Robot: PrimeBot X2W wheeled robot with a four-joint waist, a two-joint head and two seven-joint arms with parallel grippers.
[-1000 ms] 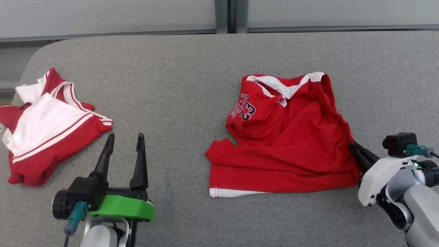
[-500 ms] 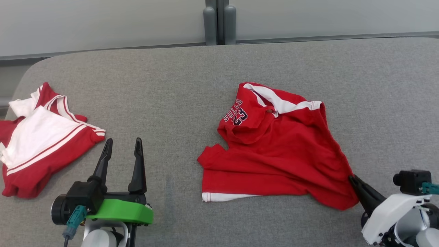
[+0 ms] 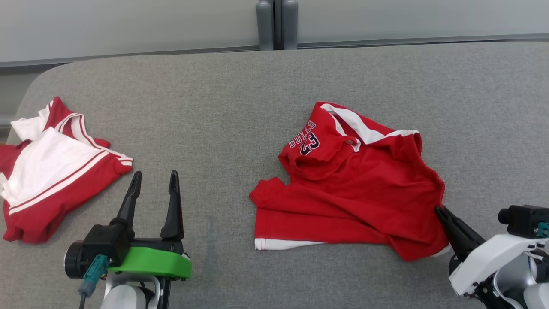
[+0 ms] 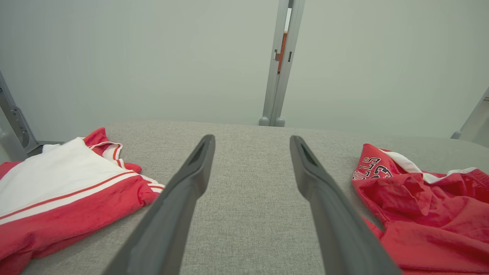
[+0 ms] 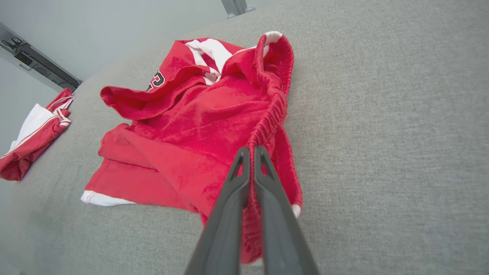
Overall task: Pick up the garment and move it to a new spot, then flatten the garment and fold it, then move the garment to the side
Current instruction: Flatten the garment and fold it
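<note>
Pinching the garment (image 3: 356, 193) at its edge, right gripper (image 3: 439, 210) clamped, left gripper (image 3: 154, 176) wide, well apart

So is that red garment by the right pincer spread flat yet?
No, crumpled: the red garment lies bunched, one part flopped over, its edge pinched in the shut right pincer.

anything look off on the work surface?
Nothing damaged. The red garment lies crumpled, one flap folded over near its number print, waistband bunched where the right pincer pinches it. A second red-and-white garment sits rumpled at the grey surface's left edge.
</note>
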